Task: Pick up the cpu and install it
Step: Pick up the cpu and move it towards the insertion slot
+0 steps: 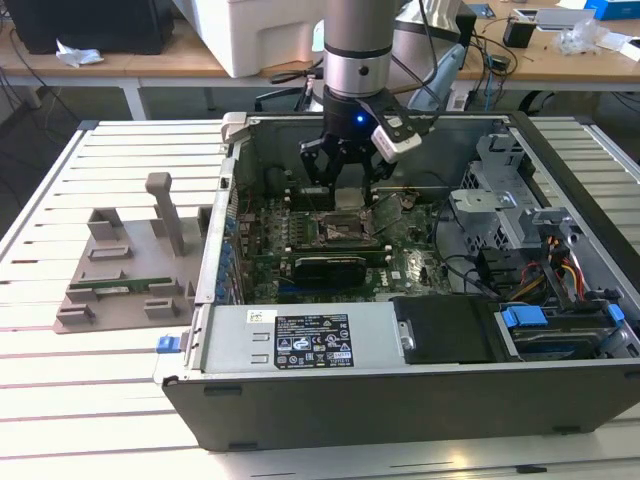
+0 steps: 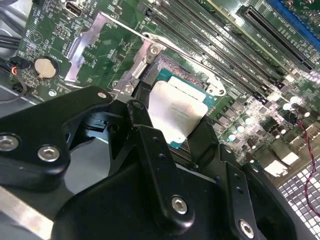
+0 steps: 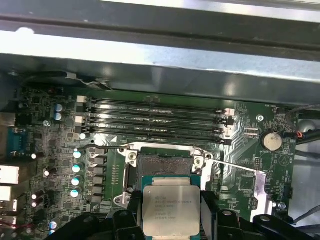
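A white slatted counter is stretching across the foreground, its ribs catching pale light. Behind it a long wooden desk is running along the back, carrying a white box, a black case and crumpled paper. Dark floor is showing beneath.

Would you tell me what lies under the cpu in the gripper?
The open socket on the motherboard; part shows beside the cpu, the rest is covered by it and the gripper.
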Available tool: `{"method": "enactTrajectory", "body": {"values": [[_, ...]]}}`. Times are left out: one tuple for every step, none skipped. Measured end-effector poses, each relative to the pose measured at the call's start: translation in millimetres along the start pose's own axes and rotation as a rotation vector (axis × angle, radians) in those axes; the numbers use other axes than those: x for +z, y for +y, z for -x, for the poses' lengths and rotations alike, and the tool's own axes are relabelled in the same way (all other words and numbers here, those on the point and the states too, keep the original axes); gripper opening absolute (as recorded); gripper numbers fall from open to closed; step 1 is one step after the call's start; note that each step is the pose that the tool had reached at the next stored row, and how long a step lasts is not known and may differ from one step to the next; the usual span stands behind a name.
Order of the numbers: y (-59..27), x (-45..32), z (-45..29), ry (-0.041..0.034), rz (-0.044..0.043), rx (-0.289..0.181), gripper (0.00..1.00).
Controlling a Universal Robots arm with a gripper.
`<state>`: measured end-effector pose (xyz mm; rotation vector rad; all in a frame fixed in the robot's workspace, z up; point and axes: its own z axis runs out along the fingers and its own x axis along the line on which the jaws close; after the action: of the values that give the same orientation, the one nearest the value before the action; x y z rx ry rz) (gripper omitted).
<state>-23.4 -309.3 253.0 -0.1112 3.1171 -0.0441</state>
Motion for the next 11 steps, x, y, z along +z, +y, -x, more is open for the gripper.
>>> {"method": "enactTrajectory", "body": {"values": [[-0.1, 0.0, 0.1, 0.0001, -0.001, 0.0, 0.55], [-0.1, -0.1, 0.1, 0.0001, -0.0013, 0.0, 0.55], [0.0, 0.0, 0.2, 0.0001, -0.0014, 0.0, 0.55], [0.0, 0.0, 0.2, 0.0001, -0.0013, 0.0, 0.55], [0.0, 0.0, 0.2, 0.0001, -0.0014, 0.0, 0.55], [0.0, 0.0, 0.2, 0.0001, -0.0014, 0.0, 0.55], [0.0, 0.0, 0.2, 0.0001, -0.0015, 0.0, 0.55], [0.0, 0.0, 0.2, 0.0002, -0.0015, 0.0, 0.55], [0.0, 0.0, 0.2, 0.0001, -0.0015, 0.0, 0.55], [0.0, 0.0, 0.2, 0.0001, -0.0015, 0.0, 0.55], [0.0, 0.0, 0.2, 0.0001, -0.0016, 0.0, 0.55]]}}
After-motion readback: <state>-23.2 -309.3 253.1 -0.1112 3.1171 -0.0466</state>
